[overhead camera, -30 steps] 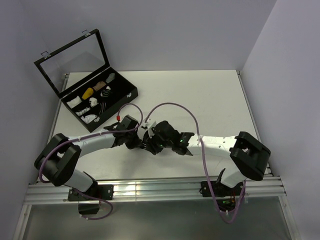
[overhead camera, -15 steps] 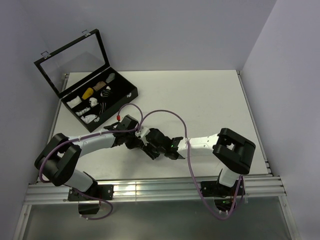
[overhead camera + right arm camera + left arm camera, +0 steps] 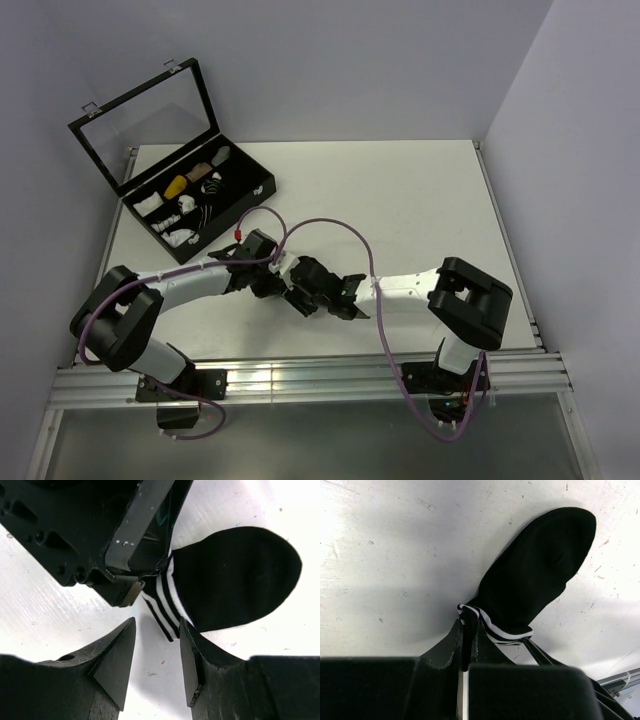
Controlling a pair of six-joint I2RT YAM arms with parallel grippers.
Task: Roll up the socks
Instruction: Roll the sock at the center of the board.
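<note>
**Grippers at the cuff of a black sock**

Left gripper [image 3: 468, 626]: pressed together, pinching the white-striped cuff of the sock [image 3: 536, 577] at its edge; cuff fabric bunched and slightly lifted between the two fingers.

Right gripper [image 3: 156, 629]: spread partway, jaws standing to either side of the striped corner of the cuff, just beside the left gripper's fingertips; right-hand finger [image 3: 192, 650] at the cuff's edge, actual contact not discernible; nothing gripped.

Sock: flat on the white counter [image 3: 395, 540], foot and rounded toe stretching away from both grippers, cuff end raised where pinched. Whether one sock or a stacked pair, not discernible. In the top view, almost wholly hidden beneath the two meeting grippers, nearer the front edge of the counter than the back, left of centre.

Arms: left arm [image 3: 185, 283] reaching in from the left, right arm [image 3: 405, 287] from the right, wrists nearly touching over the sock.

Case [image 3: 262, 186]: black, lid [image 3: 145, 112] propped open, at the far-left corner of the counter, well apart from the sock; small white, yellow and tan bundles [image 3: 176, 186] in its compartments.
</note>
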